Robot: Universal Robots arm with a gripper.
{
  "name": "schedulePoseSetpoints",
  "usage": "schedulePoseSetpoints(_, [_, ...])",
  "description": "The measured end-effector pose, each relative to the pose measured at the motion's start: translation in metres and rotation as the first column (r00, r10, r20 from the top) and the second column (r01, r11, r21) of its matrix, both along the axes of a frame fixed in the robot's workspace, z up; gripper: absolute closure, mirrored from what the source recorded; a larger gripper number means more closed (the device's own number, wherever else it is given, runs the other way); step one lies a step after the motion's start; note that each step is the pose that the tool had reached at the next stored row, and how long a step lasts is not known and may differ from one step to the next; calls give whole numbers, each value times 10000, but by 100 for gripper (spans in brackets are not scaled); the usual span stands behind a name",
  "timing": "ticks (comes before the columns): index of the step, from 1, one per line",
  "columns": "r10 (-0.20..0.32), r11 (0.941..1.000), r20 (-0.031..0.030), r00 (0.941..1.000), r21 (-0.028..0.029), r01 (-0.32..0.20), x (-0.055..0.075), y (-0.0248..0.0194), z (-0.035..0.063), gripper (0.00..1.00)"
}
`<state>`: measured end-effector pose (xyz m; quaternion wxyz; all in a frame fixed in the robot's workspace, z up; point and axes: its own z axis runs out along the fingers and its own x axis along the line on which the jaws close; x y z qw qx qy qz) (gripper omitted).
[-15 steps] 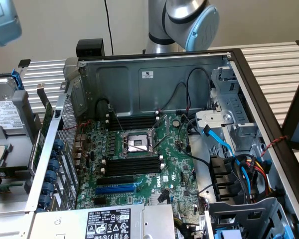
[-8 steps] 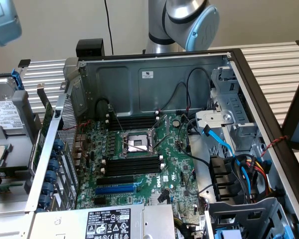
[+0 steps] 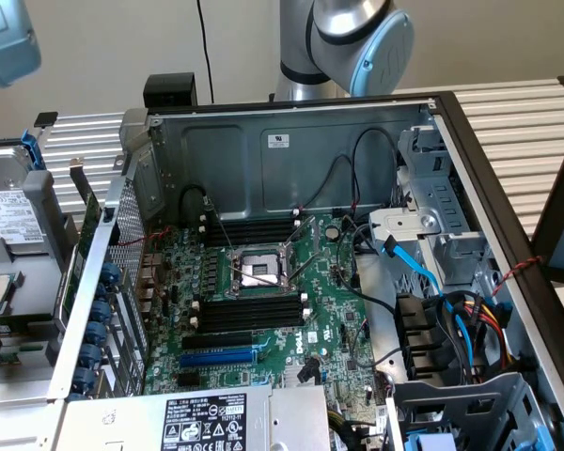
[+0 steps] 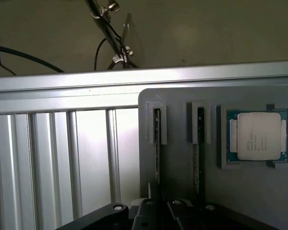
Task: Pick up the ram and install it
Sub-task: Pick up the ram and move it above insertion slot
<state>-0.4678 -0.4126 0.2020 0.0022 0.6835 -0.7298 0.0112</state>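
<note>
The slatted metal table [image 3: 517, 113] carried an open computer case [image 3: 291, 141], lying on its side with its inside facing up. Behind the case's far wall rose the silver robot arm [image 3: 357, 38] with its pale blue joint cap. The green motherboard [image 3: 329, 319] covered most of the case floor. A silver power supply [image 3: 207, 423] with a black label sat at the near edge, and a metal drive cage [image 3: 451, 244] with blue, red and black cables stood toward the exterior view's right. At the board's middle lay the bare processor socket [image 3: 261, 268], with rows of long black slots [image 3: 249, 310] on its near and far sides. In the wrist view a grey holder [image 4: 249, 191] rested on the table's slats. A processor [image 4: 259, 136] with a silver lid sat in one square pocket of it. The ram [image 4: 157, 143] stood on edge in a narrow slot of the same holder, and a second stick [image 4: 200, 143] stood in the slot between it and the processor. The gripper [image 4: 158, 208] hung directly over the ram's end. Whether the claw was spread, pressed together or pinching the ram could not be told.
</note>
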Motion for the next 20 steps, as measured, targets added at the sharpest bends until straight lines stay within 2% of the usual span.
schedulePoseSetpoints(20, [0, 10000, 0, 10000, 0, 0, 0, -8, -1, 88])
